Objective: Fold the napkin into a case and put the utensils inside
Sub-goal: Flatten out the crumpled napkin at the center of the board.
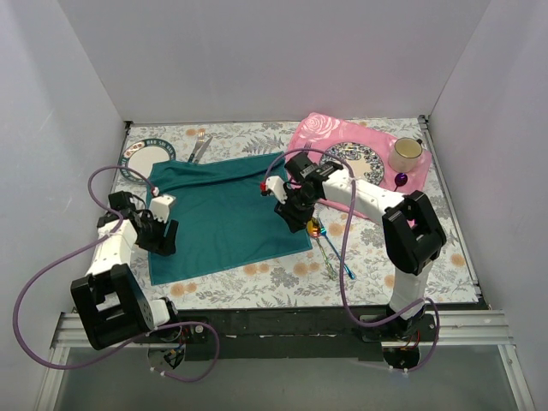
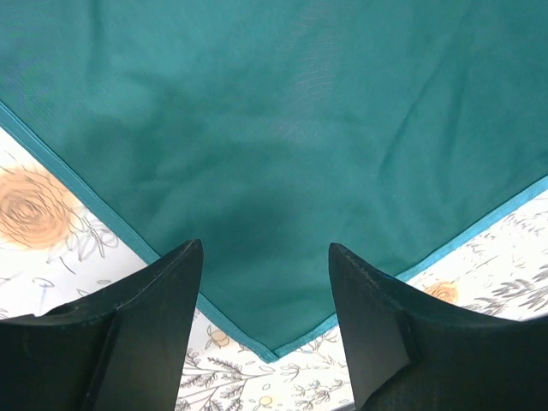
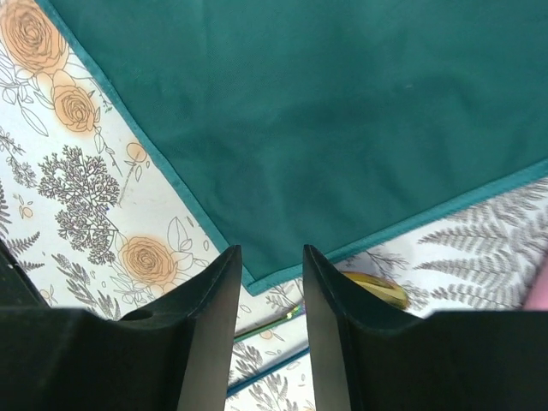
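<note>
1. Top external view: the napkin (image 1: 227,214) lies spread flat and unfolded in the middle of the table (image 1: 282,278), turned slightly askew to the table's edges.
2. The left arm (image 1: 116,248) reaches to the napkin's left edge, and the right arm (image 1: 368,197) reaches over its right edge.
3. Left wrist view: the left jaws stand well spread and hold nothing. A hemmed corner of the napkin (image 2: 274,171) shows in the gap between them, lying flat on the flowered table.
4. Right wrist view: the right jaws stand apart with a narrower gap and pinch nothing. A corner of the napkin (image 3: 325,128) lies flat just under that gap.
5. The utensils (image 1: 316,229) lie on the bare table just beside the napkin's near right corner. Their slim handles run toward the near right, and they are outside the cloth. In the right wrist view the gold spoon bowl (image 3: 377,289) shows just past the hem.
6. A pink placemat (image 1: 312,133) at the far right carries a patterned plate (image 1: 355,158) and a cup (image 1: 405,154).
7. A dark-rimmed plate (image 1: 147,158) sits at the far left, with a fork and knife (image 1: 199,147) beside it.
</note>
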You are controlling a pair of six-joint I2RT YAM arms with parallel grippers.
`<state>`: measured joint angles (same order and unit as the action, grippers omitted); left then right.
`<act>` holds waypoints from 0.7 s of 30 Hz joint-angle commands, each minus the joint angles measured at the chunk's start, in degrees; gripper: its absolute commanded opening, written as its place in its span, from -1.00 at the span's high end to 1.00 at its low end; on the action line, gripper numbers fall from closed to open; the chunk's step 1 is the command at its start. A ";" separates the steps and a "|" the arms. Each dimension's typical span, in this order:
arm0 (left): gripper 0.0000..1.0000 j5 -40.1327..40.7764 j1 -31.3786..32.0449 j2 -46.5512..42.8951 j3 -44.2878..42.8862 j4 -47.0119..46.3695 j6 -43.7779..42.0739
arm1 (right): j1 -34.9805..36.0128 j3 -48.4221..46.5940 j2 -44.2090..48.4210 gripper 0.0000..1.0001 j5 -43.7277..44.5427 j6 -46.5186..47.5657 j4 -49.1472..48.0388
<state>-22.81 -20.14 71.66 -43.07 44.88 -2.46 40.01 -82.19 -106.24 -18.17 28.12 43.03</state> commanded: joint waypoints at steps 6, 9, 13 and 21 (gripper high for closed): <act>-0.14 6.10 -2.36 1.81 2.29 -2.78 -3.69 | 5.07 7.47 -2.57 0.22 2.18 -1.49 -3.74; -0.13 6.90 -4.28 2.08 2.55 -2.70 -5.53 | 7.10 9.06 -3.10 0.22 0.95 -1.40 -2.60; -0.13 7.69 -6.40 0.77 3.87 -2.17 -8.61 | 10.16 9.86 -2.58 0.26 -2.12 -1.49 -0.49; -0.11 9.36 -12.81 -0.82 8.26 -1.38 -16.17 | 15.97 12.75 1.55 0.27 -9.07 -2.19 2.85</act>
<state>-15.11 -29.85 72.75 -36.75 43.05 -13.26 53.41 -71.85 -107.90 -21.67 26.83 41.95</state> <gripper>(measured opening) 0.563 0.371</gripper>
